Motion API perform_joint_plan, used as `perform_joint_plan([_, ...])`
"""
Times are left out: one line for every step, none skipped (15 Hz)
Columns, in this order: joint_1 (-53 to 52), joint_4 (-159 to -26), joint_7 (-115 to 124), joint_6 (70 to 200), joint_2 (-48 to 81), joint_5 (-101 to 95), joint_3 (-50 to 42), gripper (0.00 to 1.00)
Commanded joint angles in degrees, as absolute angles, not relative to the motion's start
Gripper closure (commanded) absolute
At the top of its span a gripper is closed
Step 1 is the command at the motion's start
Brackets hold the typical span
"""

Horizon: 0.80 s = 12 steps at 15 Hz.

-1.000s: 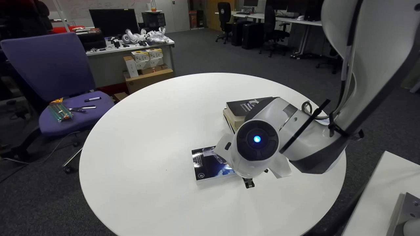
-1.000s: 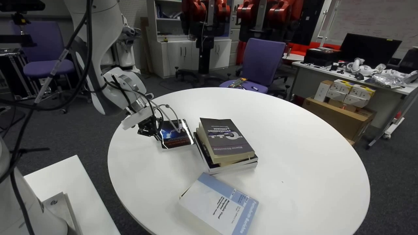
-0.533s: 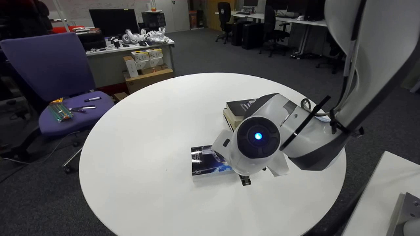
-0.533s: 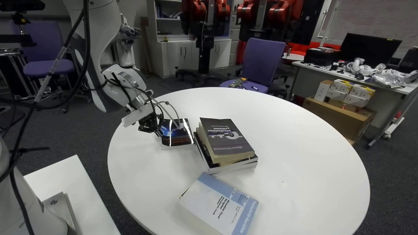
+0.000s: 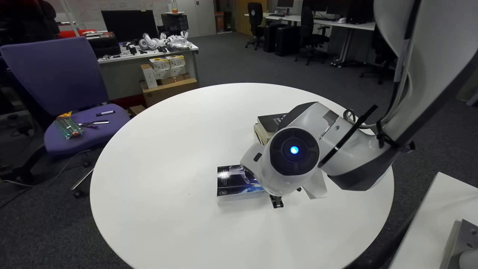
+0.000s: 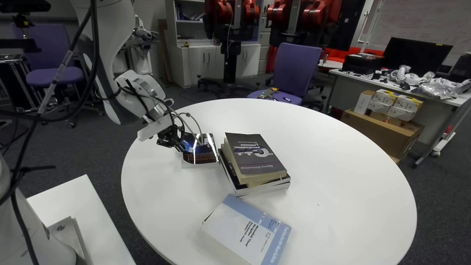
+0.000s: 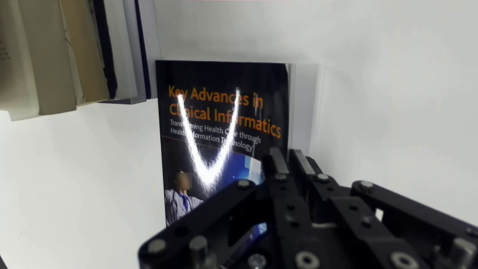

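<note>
Pointing down: gripper (image 7: 285, 153) at the edge of a glossy book (image 7: 213, 130), fingers nearly together.
Whether they pinch it, I cannot tell. The book is on a table (image 6: 342, 176), just beside stacked books (image 6: 255, 158); a purple chair (image 6: 297, 70) stands beyond.

The black gripper (image 7: 287, 152) was positioned at one long edge of the glossy book (image 7: 213, 127) titled "Key Advances in Clinical Informatics". Its fingers (image 7: 306, 164) stood nearly together, with a narrow gap between the pads; I could not verify whether the cover's edge lay between them. V-shaped glare (image 7: 207, 172) crossed the cover. A book stack (image 7: 59, 56) rested just beside the book on the white tabletop (image 7: 396, 112).
</note>
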<state>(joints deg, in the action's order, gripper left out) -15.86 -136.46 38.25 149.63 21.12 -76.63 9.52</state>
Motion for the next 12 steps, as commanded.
perform_joint_plan([-15.5, -136.5, 40.9, 149.1, 19.8, -78.1, 8.2, 0.57])
perform_joint_plan([-15.5, -136.6, 41.3, 149.0, 19.7, -78.1, 7.9, 0.49])
perform_joint_plan([-15.4, -136.6, 41.7, 149.0, 19.6, -78.1, 7.7, 0.42])
perform_joint_plan([-15.5, -136.7, 42.0, 149.0, 19.5, -78.2, 7.4, 0.33])
perform_joint_plan([-15.5, -136.8, 42.3, 149.0, 19.4, -78.2, 7.2, 0.27])
perform_joint_plan([-15.5, -136.8, 42.5, 148.9, 19.3, -78.2, 6.9, 0.18])
perform_joint_plan([-15.6, -136.8, 42.8, 148.8, 19.3, -78.3, 6.7, 0.11])
perform_joint_plan([-15.8, -136.7, 43.2, 148.6, 19.3, -78.5, 6.4, 0.05])
perform_joint_plan([-15.9, -136.7, 43.6, 148.4, 19.2, -78.6, 6.1, 0.00])
perform_joint_plan([-16.2, -136.5, 45.3, 147.8, 19.1, -79.1, 5.7, 0.00])
perform_joint_plan([-16.6, -136.4, 47.8, 147.1, 18.9, -80.1, 5.4, 0.00])
perform_joint_plan([-16.9, -136.3, 50.0, 146.2, 18.7, -81.3, 5.1, 0.00])
